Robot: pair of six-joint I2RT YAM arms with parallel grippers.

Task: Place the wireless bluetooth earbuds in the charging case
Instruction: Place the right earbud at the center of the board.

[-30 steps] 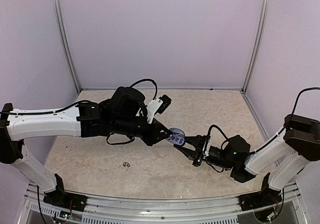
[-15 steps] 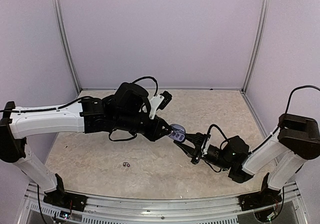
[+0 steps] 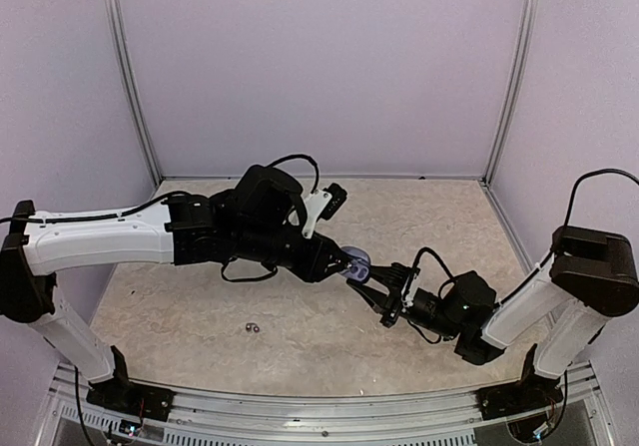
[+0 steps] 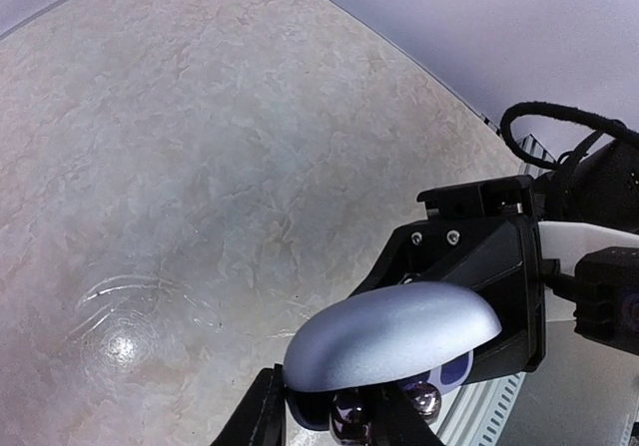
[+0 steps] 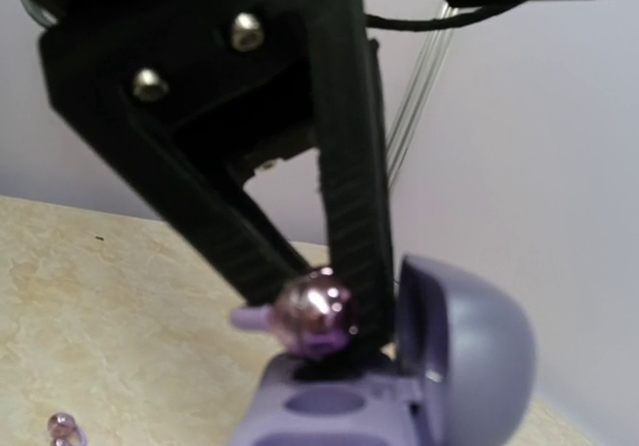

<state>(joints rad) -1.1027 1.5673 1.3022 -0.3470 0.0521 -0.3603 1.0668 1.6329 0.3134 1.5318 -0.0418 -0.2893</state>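
Earbud at the case: your left gripper [image 3: 336,268] has opened around a glossy purple earbud [image 5: 313,312], which sits at the mouth of a socket and is not yet seated.
Charging case [image 5: 344,406]: the lid is up and the front socket looks empty. Your right gripper [image 3: 377,284] appears clamped on the case, holding it off the table [image 3: 180,316].
Loose earbud [image 3: 251,326]: one lies on the table, well apart from the case.
Done so far: you have nothing clearly seated, and a third bud cannot be made out.
Left for you: press this one home, then fetch the other.
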